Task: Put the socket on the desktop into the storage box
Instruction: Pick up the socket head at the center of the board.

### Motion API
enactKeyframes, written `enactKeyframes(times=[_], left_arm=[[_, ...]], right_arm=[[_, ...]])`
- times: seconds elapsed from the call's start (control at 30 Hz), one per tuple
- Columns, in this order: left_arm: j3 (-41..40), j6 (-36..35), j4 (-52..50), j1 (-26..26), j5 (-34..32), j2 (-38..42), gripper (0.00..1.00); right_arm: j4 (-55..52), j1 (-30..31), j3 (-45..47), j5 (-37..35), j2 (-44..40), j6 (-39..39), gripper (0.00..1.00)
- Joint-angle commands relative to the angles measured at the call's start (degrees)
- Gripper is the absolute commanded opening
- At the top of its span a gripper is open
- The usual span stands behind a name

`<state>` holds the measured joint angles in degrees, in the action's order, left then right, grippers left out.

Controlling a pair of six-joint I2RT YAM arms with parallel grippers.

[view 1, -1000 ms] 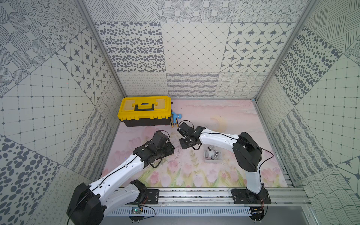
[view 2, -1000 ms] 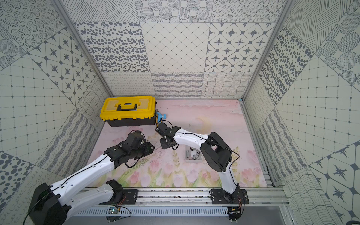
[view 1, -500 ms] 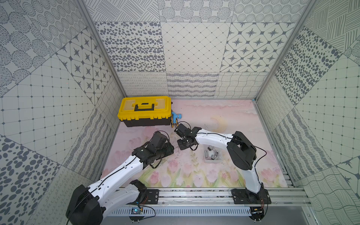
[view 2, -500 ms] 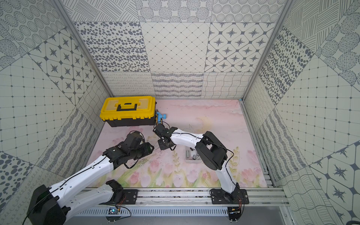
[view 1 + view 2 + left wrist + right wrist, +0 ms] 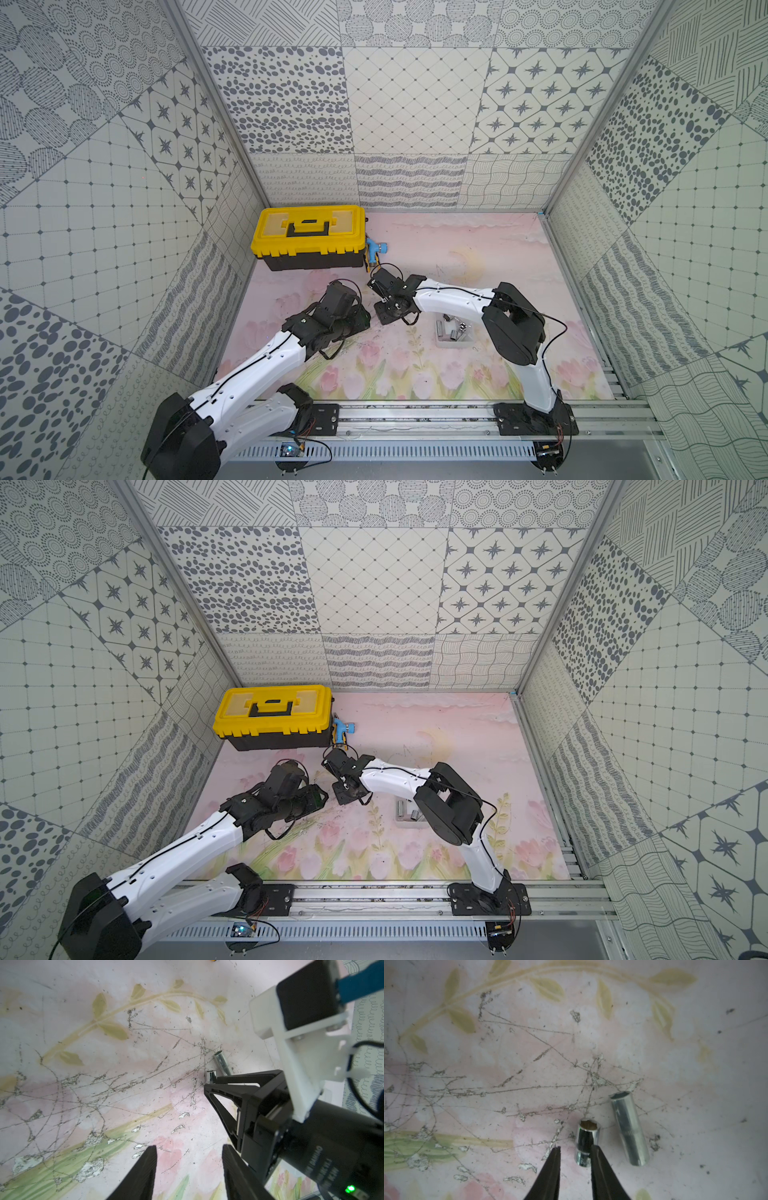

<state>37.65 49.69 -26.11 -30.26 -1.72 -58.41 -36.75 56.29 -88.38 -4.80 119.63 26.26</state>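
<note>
At the back left, a yellow-lidded toolbox (image 5: 309,239) sits hard against the left wall, with a small blue tool (image 5: 376,249) just beside its right end. In front of it the left hand (image 5: 189,1147) hangs low over the desk (image 5: 478,249), fingers apart with only scuffed surface between them. The right hand's black frame is just beside it, so room between the two arms is tight.

The right hand (image 5: 575,1146) points down at two loose chrome sockets. Its fingers stand a little apart and clamp nothing, though one fingertip (image 5: 597,1161) overlaps the side of the short socket (image 5: 586,1136). The long socket (image 5: 629,1130) lies near it on its side, not touching (neither shows marks I can read).

Further right, the clear storage box (image 5: 453,344) rests well apart from them, with several sockets inside. Behind it and to its right the pink desk runs open to the walls. White lettering on the right wrist housing (image 5: 324,1163) is turned sideways and too blurred to read.
</note>
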Motion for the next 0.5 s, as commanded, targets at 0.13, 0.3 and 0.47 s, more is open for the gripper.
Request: enactKeyframes(times=[0.13, 0.3, 0.47], left_arm=[[-0.1, 0.2, 1.8, 0.7, 0.4, -0.1, 0.55], [-0.1, 0.1, 1.6, 0.9, 0.1, 0.2, 0.55], [0.2, 0.2, 1.5, 0.9, 0.2, -0.2, 0.55]], right_arm=[[-0.4, 0.3, -1.6, -3.0, 3.3, 0.3, 0.29], [-0.4, 0.6, -1.6, -1.9, 3.6, 0.3, 0.28], [-0.5, 1.1, -0.6, -1.7, 2.4, 0.4, 0.12]])
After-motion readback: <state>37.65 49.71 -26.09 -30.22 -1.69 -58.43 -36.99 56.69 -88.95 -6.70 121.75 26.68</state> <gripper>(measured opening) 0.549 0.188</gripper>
